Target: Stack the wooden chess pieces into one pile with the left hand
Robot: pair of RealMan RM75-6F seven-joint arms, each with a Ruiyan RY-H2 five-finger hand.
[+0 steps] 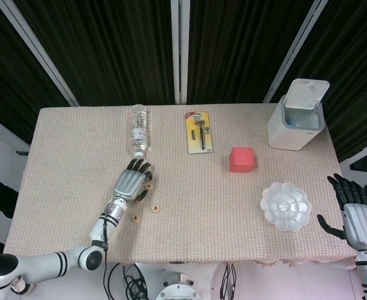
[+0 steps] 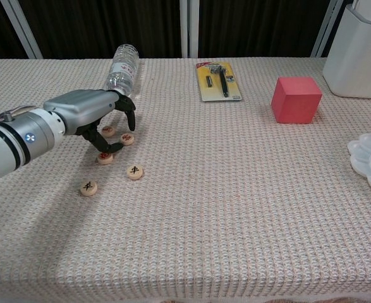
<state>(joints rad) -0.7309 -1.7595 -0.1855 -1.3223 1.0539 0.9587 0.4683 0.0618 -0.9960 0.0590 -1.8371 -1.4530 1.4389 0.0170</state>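
Observation:
Several round wooden chess pieces lie flat and apart on the cloth at the left. In the chest view they are one at the back (image 2: 109,130), one beside it (image 2: 127,139), one under the thumb (image 2: 105,158), and two nearer ones (image 2: 134,172) (image 2: 88,188). My left hand (image 2: 91,112) hovers over the back ones, fingers bent down, with a fingertip above the piece (image 2: 127,139) and the thumb just in front of the piece (image 2: 105,158). No piece is lifted. From above, the left hand (image 1: 128,184) hides some pieces; three show (image 1: 149,185) (image 1: 155,208) (image 1: 135,218). My right hand (image 1: 357,215) hangs open off the table's right edge.
A clear bottle (image 2: 122,68) lies just behind the left hand. A yellow razor pack (image 2: 218,81), a red cube (image 2: 296,99), a white bin (image 2: 362,50) and a white flower-shaped dish (image 2: 370,161) stand further right. The table is covered by a beige cloth (image 2: 223,208).

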